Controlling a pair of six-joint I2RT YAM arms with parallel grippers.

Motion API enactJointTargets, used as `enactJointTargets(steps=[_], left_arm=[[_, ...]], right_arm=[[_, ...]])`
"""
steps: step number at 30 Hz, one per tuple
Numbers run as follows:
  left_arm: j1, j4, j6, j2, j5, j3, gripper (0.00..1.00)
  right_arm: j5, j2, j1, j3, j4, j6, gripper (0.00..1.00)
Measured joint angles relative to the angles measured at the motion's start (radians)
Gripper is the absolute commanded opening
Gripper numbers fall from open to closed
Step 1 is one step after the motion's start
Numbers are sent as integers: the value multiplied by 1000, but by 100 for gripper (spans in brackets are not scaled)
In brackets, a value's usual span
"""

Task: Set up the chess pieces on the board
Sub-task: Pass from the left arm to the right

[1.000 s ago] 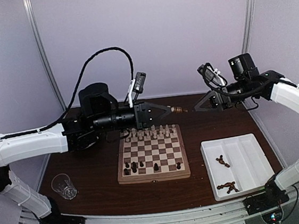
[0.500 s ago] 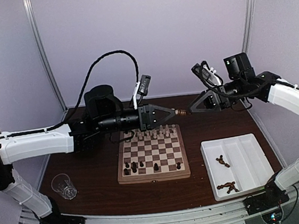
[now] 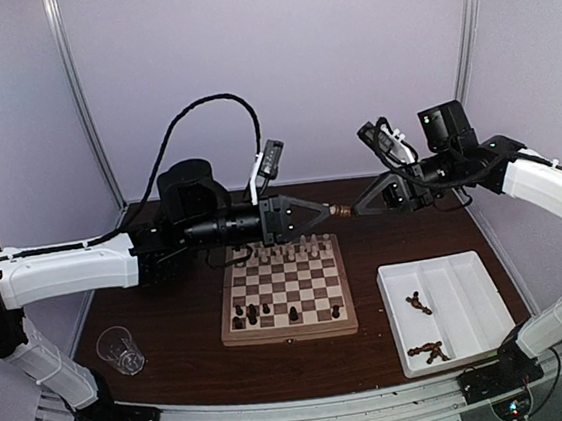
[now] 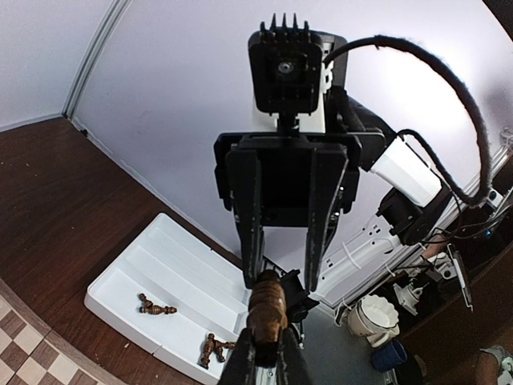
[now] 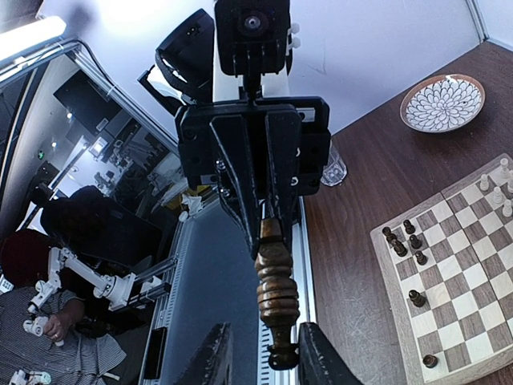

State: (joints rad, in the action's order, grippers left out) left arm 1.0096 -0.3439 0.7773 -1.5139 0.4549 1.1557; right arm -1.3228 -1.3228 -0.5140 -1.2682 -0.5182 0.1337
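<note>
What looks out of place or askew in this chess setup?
Dark chess pieces lie toppled in the white tray, off the board. Another dark piece hangs sideways in mid-air, clamped by the left gripper, with the right gripper open around its free end.

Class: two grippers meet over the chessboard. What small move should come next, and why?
Probably close the right gripper fully on the dark brown turned wooden chess piece: its fingers flank the free end with gaps, while the left gripper clamps the other end.
</note>
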Motion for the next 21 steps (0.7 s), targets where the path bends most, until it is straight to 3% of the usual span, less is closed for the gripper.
enactJointTargets(steps=[11,21], left_arm=[[0,-5,6,0,1,0,0],[0,-23,19,0,1,0,0]], right_arm=[[3,0,0,12,-2,-4,34],[6,0,-1,18,-4,-6,12]])
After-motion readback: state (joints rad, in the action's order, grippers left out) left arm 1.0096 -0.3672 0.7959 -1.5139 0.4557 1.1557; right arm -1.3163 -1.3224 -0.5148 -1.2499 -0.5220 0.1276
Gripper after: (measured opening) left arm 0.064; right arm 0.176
